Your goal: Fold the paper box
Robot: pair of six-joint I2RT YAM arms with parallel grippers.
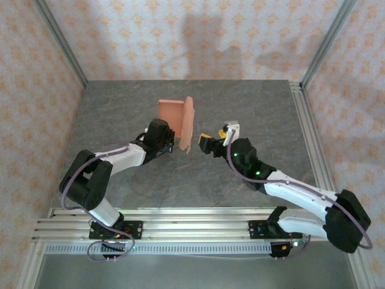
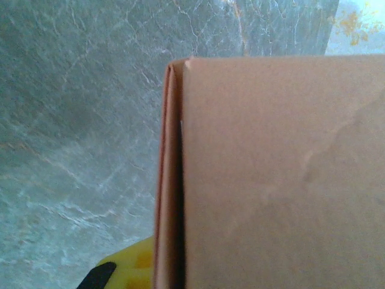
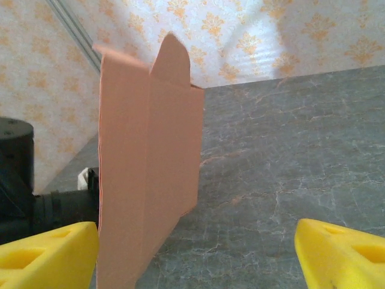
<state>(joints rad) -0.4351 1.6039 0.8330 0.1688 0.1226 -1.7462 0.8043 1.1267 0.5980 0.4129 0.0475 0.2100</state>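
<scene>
paper box [image 1: 174, 120] stands upright over the middle of the table [image 1: 258, 108], a little toward the far edge. i cannot tell if its lower edge touches the surface. my left gripper [image 1: 173, 143] is closed on the box from the near-left side and carries it. in the left wrist view the card is just beside my yellow finger [image 2: 129, 271], and two layers lie close together at its edge. my right gripper [image 3: 197, 232] has the jaws wide apart and holds nothing. it faces the box from the right-edge side, near but not touching. a rounded tab [image 3: 171, 57] rises at the top of the box.

i judge that the step is to press a side panel inward with the right fingers. to do it well, i should make the left grip firm and not turn it. then i should come in slowly, lay one pad flat near the crease and push along it, so the thin card bends there and does not buckle. a fast push may pull the card out of the left jaws.
</scene>
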